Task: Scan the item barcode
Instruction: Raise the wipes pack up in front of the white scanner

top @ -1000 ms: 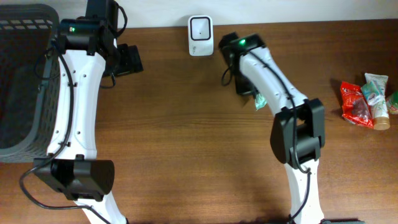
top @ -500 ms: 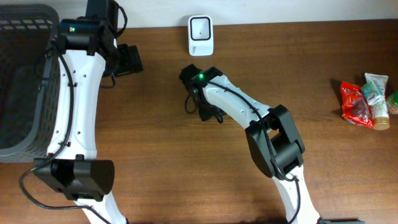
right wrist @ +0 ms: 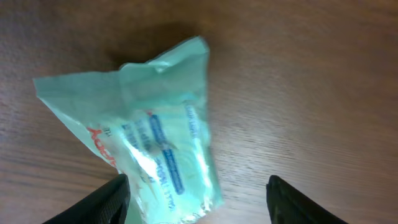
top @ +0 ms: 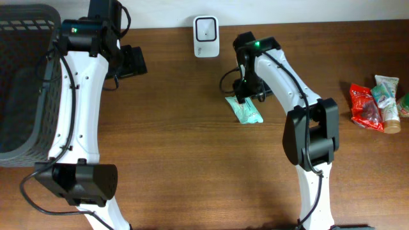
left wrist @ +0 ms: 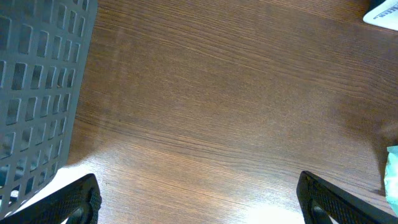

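A pale green packet (top: 245, 110) with blue and red print lies flat on the wooden table, below the white barcode scanner (top: 206, 36) at the back edge. My right gripper (top: 243, 89) hovers just over the packet's far end. In the right wrist view the packet (right wrist: 149, 143) lies loose under the gripper (right wrist: 196, 200), whose fingers stand open and do not touch it. My left gripper (top: 132, 62) is wide open over bare wood (left wrist: 199, 202) beside the basket, holding nothing. The packet's edge (left wrist: 392, 171) shows at the right of the left wrist view.
A dark grey mesh basket (top: 25, 83) fills the far left. Several packaged goods (top: 377, 105) lie at the right edge of the table. A corner of the scanner (left wrist: 382, 12) shows at the top right of the left wrist view.
The right arm swung left and then most of the way back. Its gripper opened, and the green packet now lies on the table. The left arm has not moved.
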{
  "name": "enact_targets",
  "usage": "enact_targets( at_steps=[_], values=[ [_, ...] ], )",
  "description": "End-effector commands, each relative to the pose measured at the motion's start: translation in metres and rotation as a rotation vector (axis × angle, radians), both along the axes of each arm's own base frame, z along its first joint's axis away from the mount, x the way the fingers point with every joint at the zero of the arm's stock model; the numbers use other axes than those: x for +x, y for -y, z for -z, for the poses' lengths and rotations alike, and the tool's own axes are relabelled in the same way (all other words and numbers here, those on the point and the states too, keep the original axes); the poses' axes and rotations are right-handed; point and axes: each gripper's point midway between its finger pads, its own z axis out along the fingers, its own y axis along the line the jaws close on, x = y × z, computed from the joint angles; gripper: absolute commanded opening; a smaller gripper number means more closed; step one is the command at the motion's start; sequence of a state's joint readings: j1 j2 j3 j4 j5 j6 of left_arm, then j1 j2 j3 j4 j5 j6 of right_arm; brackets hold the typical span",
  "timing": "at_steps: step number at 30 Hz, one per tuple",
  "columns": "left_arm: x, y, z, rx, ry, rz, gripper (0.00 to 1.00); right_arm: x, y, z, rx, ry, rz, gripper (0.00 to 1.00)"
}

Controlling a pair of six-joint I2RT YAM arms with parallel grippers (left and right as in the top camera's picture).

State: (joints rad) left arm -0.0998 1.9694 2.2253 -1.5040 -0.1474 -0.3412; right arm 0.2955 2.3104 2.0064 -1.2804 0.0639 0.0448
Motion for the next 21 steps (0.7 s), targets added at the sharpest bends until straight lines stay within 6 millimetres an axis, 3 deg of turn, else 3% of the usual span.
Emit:
enact_targets(
  at_steps=[1,4,5,7,8,9,11,17,21],
  values=[
    [0.000,0.000,0.001,0.005,-0.002,-0.006,0.99,-0.008,-0.014,0.012,0.071,-0.025,-0.047,0.65],
    [0.000,0.000,0.001,0.005,-0.002,-0.006,0.99,-0.013,-0.028,0.024,0.143,-0.041,-0.050,0.61],
    [0.000,0.000,0.001,0.005,-0.002,-0.006,0.99,-0.014,-0.031,0.025,0.150,-0.042,-0.055,0.45],
    [0.000,0.000,0.001,0.005,-0.002,-0.006,0.99,-0.013,-0.035,0.024,0.160,-0.034,-0.058,0.25],
    [0.000,0.000,0.001,0.005,-0.002,-0.006,0.99,-0.010,-0.039,0.024,0.167,-0.020,-0.036,0.21],
    [0.000,0.000,0.001,0.005,-0.002,-0.006,0.99,-0.005,-0.041,0.019,0.174,-0.001,0.003,0.08],
    [0.000,0.000,0.001,0.005,-0.002,-0.006,0.99,0.004,-0.045,0.008,0.186,0.028,0.053,0.04],
    [0.000,0.000,0.001,0.005,-0.002,-0.006,0.99,0.083,-0.071,-0.090,0.321,0.368,0.067,0.04],
    [0.000,0.000,0.001,0.005,-0.002,-0.006,0.99,0.136,-0.089,-0.131,0.441,0.612,0.115,0.04]
  ],
)
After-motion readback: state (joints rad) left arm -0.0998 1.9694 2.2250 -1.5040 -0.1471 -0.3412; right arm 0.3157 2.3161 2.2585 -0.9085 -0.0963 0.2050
